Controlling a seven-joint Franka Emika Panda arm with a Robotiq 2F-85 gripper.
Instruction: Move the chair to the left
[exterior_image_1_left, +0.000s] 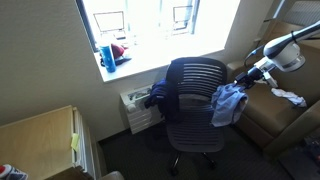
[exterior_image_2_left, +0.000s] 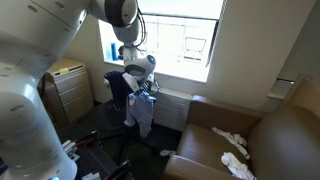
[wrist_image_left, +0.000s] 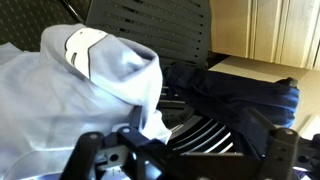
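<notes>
Your end effector (exterior_image_1_left: 247, 72) sits at the chair (exterior_image_1_left: 195, 95) arm; its grip is open. Push steadily leftward, avoiding the draped shirt (exterior_image_1_left: 229, 103).

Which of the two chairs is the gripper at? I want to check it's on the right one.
The black mesh swivel chair under the window: the gripper is at its armrest draped with light blue clothes. The brown armchair sits beside it, untouched.

Dark floor (exterior_image_1_left: 130, 160) w/ chair (exterior_image_1_left: 195, 100), brown armchair (exterior_image_2_left: 250, 145).

Bright window (exterior_image_1_left: 140, 20) above a cluttered sill, brown armchair (exterior_image_2_left: 240, 145), dark floor (exterior_image_1_left: 130, 155), wooden cabinet (exterior_image_1_left: 40, 140).
</notes>
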